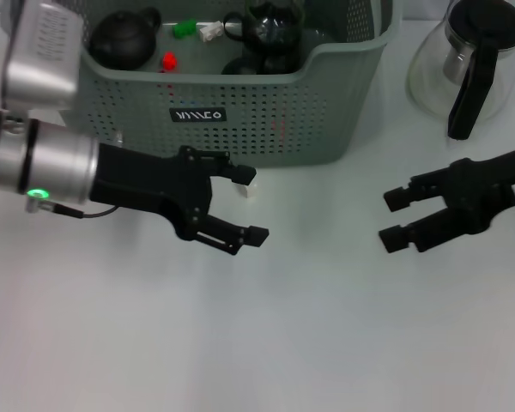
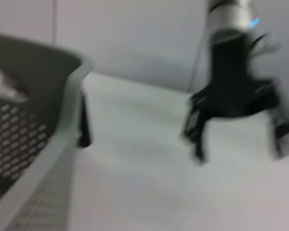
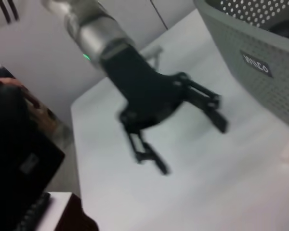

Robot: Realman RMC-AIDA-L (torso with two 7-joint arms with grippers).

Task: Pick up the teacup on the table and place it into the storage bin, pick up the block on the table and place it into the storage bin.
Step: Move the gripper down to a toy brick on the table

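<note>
One small white block lies just beyond the left end effector; its fingers gape wide, empty.

Bare table in front, wide room between left tool and right tool, both open. Storage bin wall blocks behind. White block just beside left tool's upper finger. Glass coffee pot behind right tool.

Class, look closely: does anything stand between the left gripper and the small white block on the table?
Nothing visible does. The open left gripper sits right beside the small white block, which stands before the grey-green perforated storage bin.
</note>
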